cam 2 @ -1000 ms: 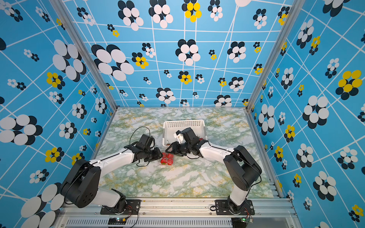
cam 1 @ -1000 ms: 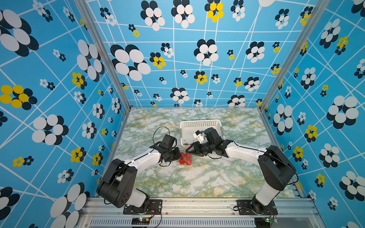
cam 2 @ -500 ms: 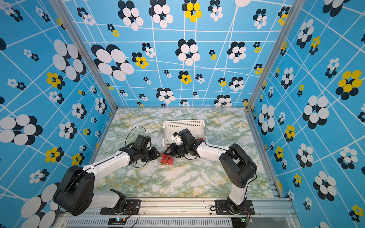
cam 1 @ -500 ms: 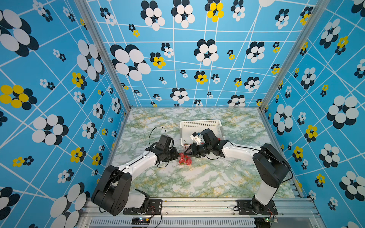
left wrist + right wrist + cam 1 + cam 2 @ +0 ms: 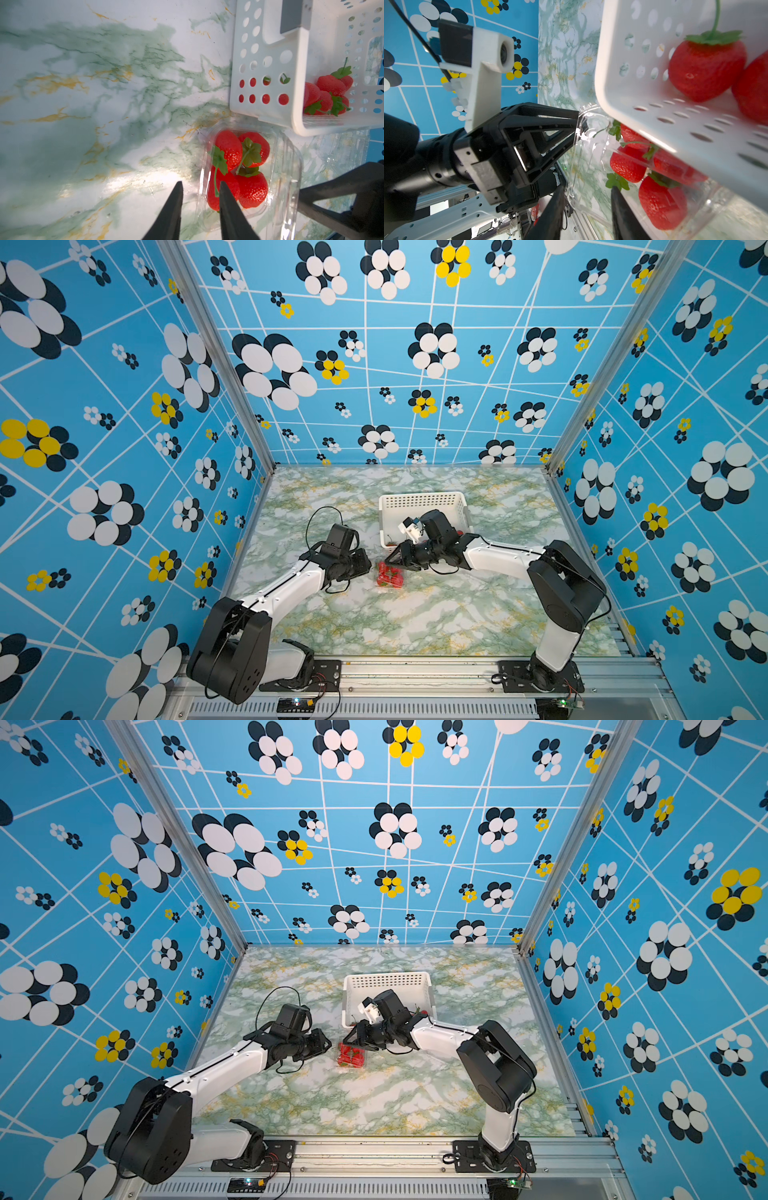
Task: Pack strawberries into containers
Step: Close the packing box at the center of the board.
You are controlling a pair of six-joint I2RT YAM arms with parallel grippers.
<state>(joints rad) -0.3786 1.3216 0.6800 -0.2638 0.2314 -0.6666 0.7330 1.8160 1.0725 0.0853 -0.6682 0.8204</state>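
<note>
The clear container (image 5: 289, 164), holding four strawberries (image 5: 252, 191), rests on the tabletop (image 5: 104, 104) just beside the white basket (image 5: 268, 112), which holds further strawberries. Left hand (image 5: 200, 187): fingers narrowly parted, astride the container's rim. Right hand (image 5: 586, 192): fingers wider apart, astride the rim at its other side. Whether either hand clamps the plastic cannot be told.

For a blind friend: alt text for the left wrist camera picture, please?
Four strawberries sit in a clear container on a green-marbled table, with the left gripper's fingertips at its rim. A white perforated basket beside it holds more strawberries.
</note>
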